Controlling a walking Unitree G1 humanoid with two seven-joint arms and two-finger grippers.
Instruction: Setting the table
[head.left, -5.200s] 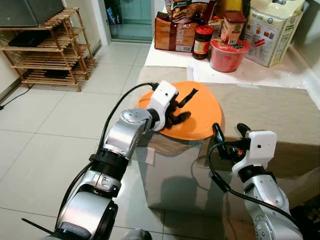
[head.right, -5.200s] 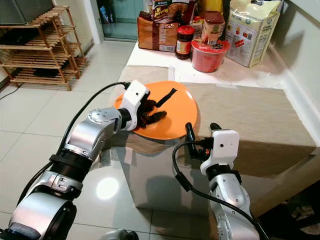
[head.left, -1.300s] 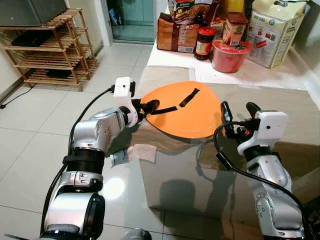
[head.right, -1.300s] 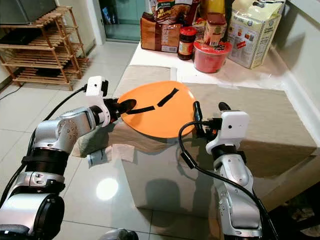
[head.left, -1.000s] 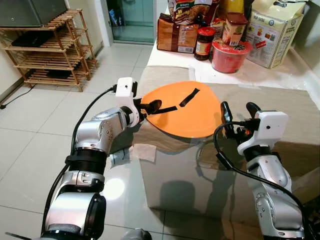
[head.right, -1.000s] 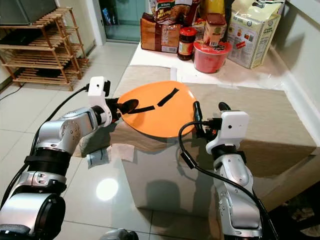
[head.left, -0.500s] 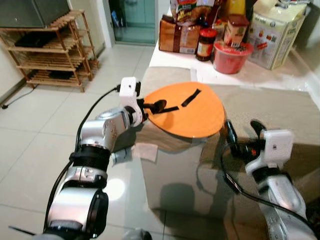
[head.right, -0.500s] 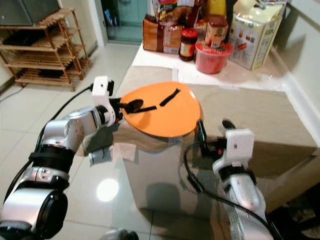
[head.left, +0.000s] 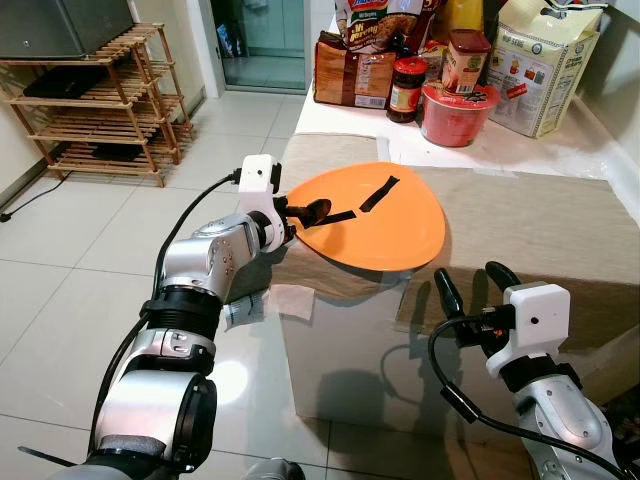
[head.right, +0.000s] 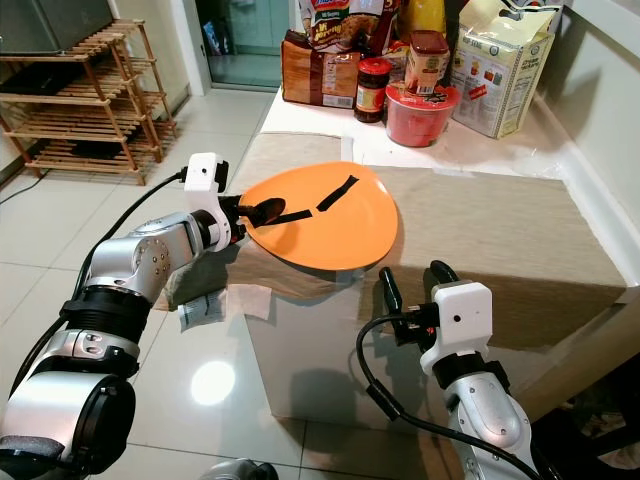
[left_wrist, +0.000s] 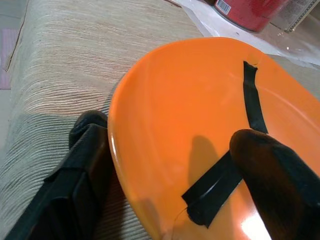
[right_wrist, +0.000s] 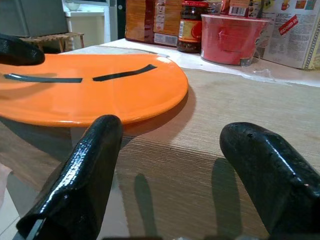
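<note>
**Orange plate resting at the table's near-left corner**

Item: orange plate (head.left: 375, 220), round, shallow, marked with two strips of black tape (head.left: 377, 194). Location: near-left corner of the cloth-covered table (head.left: 540, 220). Its left rim lies inside the table's left edge and its near rim reaches the front edge; the far side rests on the cloth.

Tool, left: left gripper (head.left: 300, 212), open around the plate's left rim. The left wrist view shows one finger (left_wrist: 272, 165) above the upper face beside the tape, the other (left_wrist: 80, 165) tucked beneath the rim against the cloth.

Tool, right: right gripper (head.right: 412, 290), spread wide and empty, low at the table's front edge. Both fingers point toward the plate's near rim, apart from it.

Governing relation: the plate lies to the right of and beyond the left gripper, toward the table's middle. The left arm is at the rim but not yet gripping it; the right is near but out of contact. Judgement: the coming move is a grip on the plate's left rim, and the left arm is better placed to make it.


Other stock: red tub (head.left: 457, 108), jar (head.left: 405, 88) and food packets (head.left: 352, 65) along the far edge; wooden rack (head.left: 95, 100) on the tiled floor (head.left: 90, 260).
</note>
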